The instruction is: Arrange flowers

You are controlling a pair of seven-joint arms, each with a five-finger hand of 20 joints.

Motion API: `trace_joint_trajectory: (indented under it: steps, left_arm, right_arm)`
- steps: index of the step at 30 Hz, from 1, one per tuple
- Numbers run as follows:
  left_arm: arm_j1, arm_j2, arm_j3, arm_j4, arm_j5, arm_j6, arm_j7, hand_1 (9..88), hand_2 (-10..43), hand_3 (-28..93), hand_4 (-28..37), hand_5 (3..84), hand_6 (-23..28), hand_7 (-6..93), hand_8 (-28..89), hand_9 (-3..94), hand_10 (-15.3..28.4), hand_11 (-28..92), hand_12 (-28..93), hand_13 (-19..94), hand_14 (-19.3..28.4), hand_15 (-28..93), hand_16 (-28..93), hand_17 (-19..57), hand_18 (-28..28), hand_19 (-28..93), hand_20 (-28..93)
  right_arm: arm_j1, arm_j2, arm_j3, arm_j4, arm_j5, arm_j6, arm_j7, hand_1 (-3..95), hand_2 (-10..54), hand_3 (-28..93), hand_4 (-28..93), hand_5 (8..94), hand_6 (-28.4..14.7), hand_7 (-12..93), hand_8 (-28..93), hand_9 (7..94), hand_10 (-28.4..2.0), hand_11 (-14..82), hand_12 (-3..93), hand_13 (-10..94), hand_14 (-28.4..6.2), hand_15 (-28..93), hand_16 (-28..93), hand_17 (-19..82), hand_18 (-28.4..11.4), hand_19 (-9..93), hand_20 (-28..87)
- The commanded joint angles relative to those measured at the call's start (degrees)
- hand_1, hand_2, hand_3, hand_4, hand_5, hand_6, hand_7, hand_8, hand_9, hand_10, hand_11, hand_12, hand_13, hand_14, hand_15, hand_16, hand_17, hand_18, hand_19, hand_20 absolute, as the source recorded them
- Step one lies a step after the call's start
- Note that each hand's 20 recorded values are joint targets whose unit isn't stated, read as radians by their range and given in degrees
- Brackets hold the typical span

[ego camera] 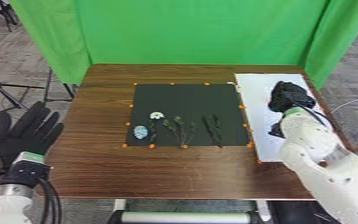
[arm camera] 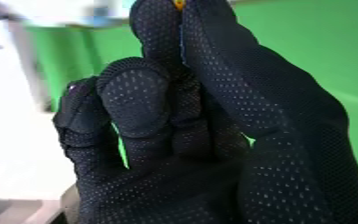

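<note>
Pinching thumb against a fingertip, the right robot hand (ego camera: pixel 291 96) is hanging over the white sheet (ego camera: pixel 256 112) on the right side of the tabletop (ego camera: pixel 140 175). Between its tips it is gripping a small orange thing (arm camera: pixel 179 4); too little is showing to tell what it is. Its other fingers are bending inward. The left robot hand (ego camera: pixel 23 132) is holding nothing, its fingers standing straight and spread, beyond the left edge. The flowers are lying on the near half of the black mat (ego camera: pixel 186 100): a pale blue piece (ego camera: pixel 140 132) is resting leftmost, then a white flower (ego camera: pixel 157 115), then green sprigs (ego camera: pixel 181 131), with dark stems (ego camera: pixel 214 130) lying farthest right. A green curtain (ego camera: pixel 193 30) is hanging at the far side.
</note>
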Motion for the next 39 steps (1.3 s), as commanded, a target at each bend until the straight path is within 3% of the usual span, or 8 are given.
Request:
trace_joint_trajectory:
  steps: [1, 11, 20, 26, 30, 36, 38, 39]
  left_arm:
    - [0.05, 0.0, 0.63, -0.02, 0.27, 0.03, -0.95, 25.6, 13.0, 68, -28.3, 39.3, 6.5, 13.5, -9, 29.5, 13.2, 21, 8, 19, 12.9, 33, -10, -5.1, 11.4, 27, 8]
    - [-2.05, 0.75, 2.61, 0.59, 1.02, 0.17, -2.74, 25.6, 13.1, 68, -28.3, 39.3, 6.5, 13.5, -9, 29.5, 13.2, 21, 8, 19, 12.9, 33, -9, -5.0, 11.4, 27, 8]
    - [-2.56, 0.59, 2.85, 1.0, 0.62, 0.43, -3.26, 25.6, 13.2, 68, -28.3, 39.3, 6.7, 13.3, -9, 29.6, 13.3, 21, 8, 19, 12.9, 33, -9, -5.0, 11.4, 27, 8]
    - [-3.25, 0.45, 2.86, 0.85, 1.47, 1.28, -5.27, 25.7, 13.5, 68, -28.3, 39.3, 6.8, 13.2, -9, 29.7, 13.3, 21, 8, 18, 13.0, 33, -10, -5.2, 11.3, 27, 8]
    - [-2.87, 0.19, 2.22, 0.72, 1.58, 1.33, -5.27, 25.6, 13.7, 68, -28.3, 39.2, 7.0, 13.0, -9, 29.6, 13.6, 21, 7, 18, 12.9, 33, -10, -5.3, 11.3, 27, 8]
    - [-2.67, 0.34, 2.22, 0.54, 0.06, 1.96, -4.55, 25.5, 13.9, 67, -28.3, 39.3, 7.1, 12.9, -9, 29.6, 13.6, 21, 7, 18, 12.9, 33, -9, -5.5, 11.1, 27, 8]
    - [-2.8, 0.21, 2.17, 0.57, 0.59, 2.09, -4.89, 25.5, 14.0, 67, -28.3, 39.4, 7.2, 13.1, -9, 29.6, 13.7, 22, 8, 18, 13.1, 34, -9, -5.7, 11.3, 28, 9]
    - [-2.77, 0.54, 2.38, 0.69, -0.18, 1.84, -3.84, 25.5, 14.0, 67, -28.3, 39.4, 7.2, 13.1, -9, 29.6, 13.7, 22, 8, 18, 13.2, 34, -9, -5.8, 11.3, 28, 9]
  right_arm:
    - [9.36, -15.55, -9.81, -0.83, 2.95, -0.6, -7.26, 62.2, -9.5, 73, -28, 71.1, -1.0, 39, 7, 83.0, -9.2, 20.6, 50.6, 74, -7.6, 65, 41, 38, -24.1, 88, 40]
    - [13.34, -21.52, -17.79, 6.03, 2.68, -2.6, -8.47, 61.8, -9.5, 73, -28, 70.9, -0.8, 39, 7, 83.1, -9.1, 20.3, 50.4, 74, -7.7, 65, 41, 38, -24.2, 88, 40]
    - [14.53, -25.11, -21.03, 12.76, 0.23, -0.77, -8.82, 60.9, -9.5, 73, -28, 70.8, -0.9, 39, 6, 83.2, -9.2, 19.5, 49.4, 74, -8.1, 65, 40, 38, -24.3, 88, 39]
    - [15.16, -26.28, -21.82, 15.46, 1.74, 1.98, -6.84, 58.3, -9.5, 72, -28, 70.3, -1.8, 38, 5, 82.4, -9.7, 16.4, 46.2, 73, -8.8, 65, 39, 38, -24.5, 88, 39]
    - [14.92, -25.93, -22.55, 15.5, 0.28, 3.48, -7.1, 57.0, -9.5, 72, -28, 69.8, -2.2, 37, 5, 82.0, -9.8, 15.3, 44.8, 73, -8.9, 66, 37, 38, -24.4, 88, 39]
    - [14.9, -25.36, -22.7, 15.91, -1.17, 2.48, -9.47, 54.9, -9.5, 72, -28, 67.6, -2.9, 35, 2, 78.9, -10.6, 11.6, 39.6, 71, -8.5, 63, 37, 37, -24.2, 86, 37]
    - [14.73, -25.24, -22.55, 15.66, -1.16, 2.26, -9.57, 54.3, -9.5, 72, -28, 66.7, -3.1, 34, 2, 76.2, -11.5, 13.0, 35.1, 70, -8.1, 61, 38, 36, -24.1, 84, 36]
    - [14.84, -25.3, -22.43, 15.53, -0.86, 1.56, -9.14, 54.0, -9.5, 72, -28, 66.5, -3.1, 34, 2, 74.8, -11.9, 14.4, 32.8, 70, -7.7, 60, 38, 36, -23.8, 84, 35]
